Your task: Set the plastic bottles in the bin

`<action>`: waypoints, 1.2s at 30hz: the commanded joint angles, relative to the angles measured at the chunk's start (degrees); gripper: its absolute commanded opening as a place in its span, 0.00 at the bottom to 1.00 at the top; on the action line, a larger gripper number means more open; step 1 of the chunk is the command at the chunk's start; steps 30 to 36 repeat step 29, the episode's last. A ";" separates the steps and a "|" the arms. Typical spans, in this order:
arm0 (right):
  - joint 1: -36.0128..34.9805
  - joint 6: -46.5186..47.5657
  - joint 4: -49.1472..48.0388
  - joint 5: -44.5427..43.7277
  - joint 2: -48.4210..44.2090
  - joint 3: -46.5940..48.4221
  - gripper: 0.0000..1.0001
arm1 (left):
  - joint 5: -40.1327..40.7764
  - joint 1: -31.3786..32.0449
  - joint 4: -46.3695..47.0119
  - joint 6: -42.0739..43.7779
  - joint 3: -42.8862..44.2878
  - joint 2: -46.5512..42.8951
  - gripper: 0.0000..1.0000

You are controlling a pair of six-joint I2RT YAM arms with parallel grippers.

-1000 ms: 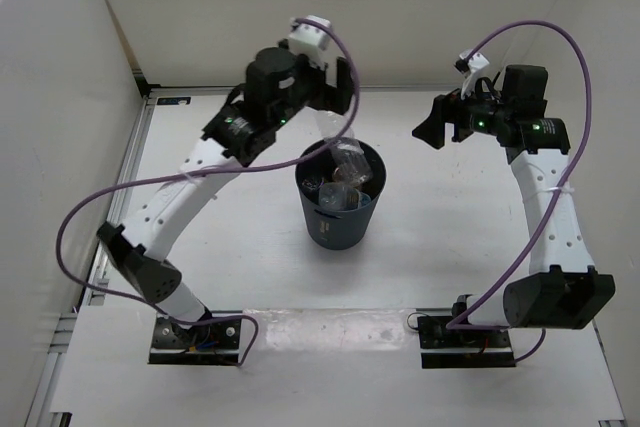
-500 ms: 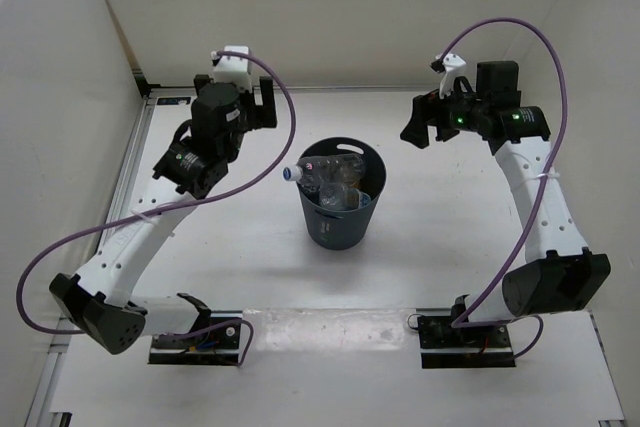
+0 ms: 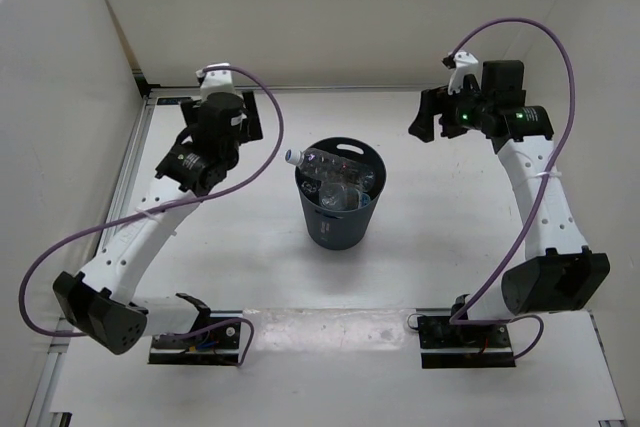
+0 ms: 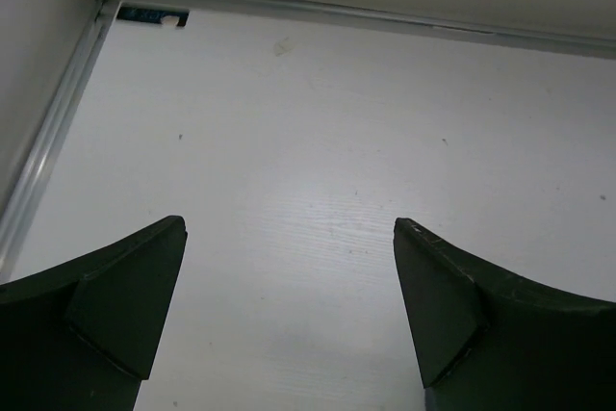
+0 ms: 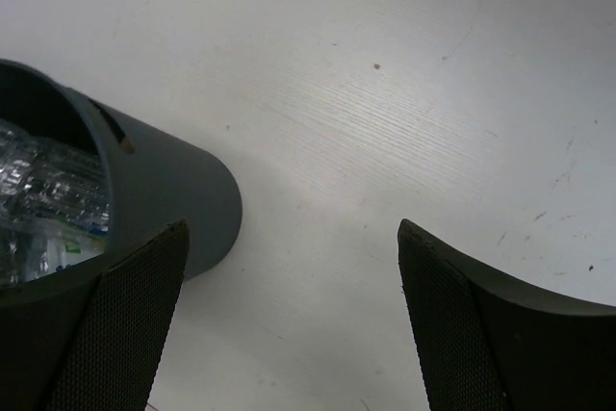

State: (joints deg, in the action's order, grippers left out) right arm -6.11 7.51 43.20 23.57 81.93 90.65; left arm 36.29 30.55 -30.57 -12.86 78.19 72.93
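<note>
The left gripper (image 4: 289, 226) hangs with its jaws spread wide, holding nothing, above bare bench (image 4: 318, 122) toward the far-left corner. The right gripper (image 5: 294, 228) is equally spread and empty toward the far-right side. The bin (image 3: 340, 219) stands mid-bench between them, apart from both, with the plastic bottles (image 3: 345, 187) piled inside and a long clear one (image 3: 322, 159) slanting across the top, its cap poking past the left rim.

Robot lab test cell: bare white table (image 3: 450, 237) w/ plain white walls (image 3: 350, 17) on 3 sides, aluminium frame rail (image 3: 126, 172) at left edge.
</note>
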 commanded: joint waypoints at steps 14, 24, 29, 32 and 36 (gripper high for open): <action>1.28 -4.52 -5.58 -4.32 2.88 3.57 0.90 | 6.95 -12.53 -8.90 -26.08 -16.84 -15.26 1.00; 0.66 -5.40 -6.20 -4.41 2.89 3.92 0.90 | 5.73 -12.70 -1.56 -22.13 -26.67 -22.38 1.00; 0.92 -4.87 -5.41 -5.20 2.45 4.01 0.90 | 2.82 -12.62 1.91 -18.17 -29.59 -24.23 1.00; 0.92 -4.87 -5.41 -5.20 2.45 4.01 0.90 | 2.82 -12.62 1.91 -18.17 -29.59 -24.23 1.00; 0.92 -4.87 -5.41 -5.20 2.45 4.01 0.90 | 2.82 -12.62 1.91 -18.17 -29.59 -24.23 1.00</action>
